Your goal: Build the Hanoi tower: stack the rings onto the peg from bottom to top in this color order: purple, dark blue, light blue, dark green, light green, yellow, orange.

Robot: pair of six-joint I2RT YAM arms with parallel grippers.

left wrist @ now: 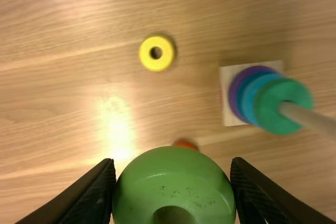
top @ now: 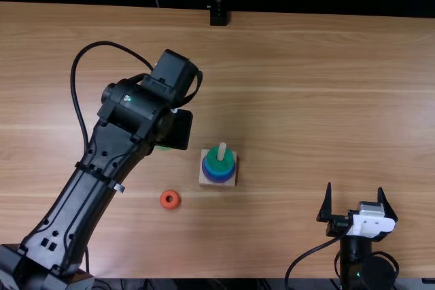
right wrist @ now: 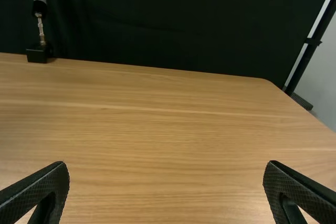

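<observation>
In the top view my left gripper [top: 175, 131] is left of the peg [top: 221, 151], with a sliver of the light green ring [top: 163, 148] beside it. The left wrist view shows my left gripper [left wrist: 174, 182] closed on that light green ring [left wrist: 174, 169]. Purple [left wrist: 233, 94], dark blue [left wrist: 243, 98], light blue [left wrist: 251, 102] and dark green [left wrist: 270, 111] rings are stacked on the peg, dark green uppermost. A yellow ring [left wrist: 147, 53] and an orange ring [top: 163, 202] lie loose. My right gripper [top: 355, 198] is open, holding nothing; its fingers stand wide apart.
The peg's square wooden base [top: 205, 176] rests mid-table. A black stand [top: 218, 17] is at the table's far edge. The left arm stretches over the table's left side, and bare wood [right wrist: 168, 135] lies ahead of my right gripper [right wrist: 166, 171].
</observation>
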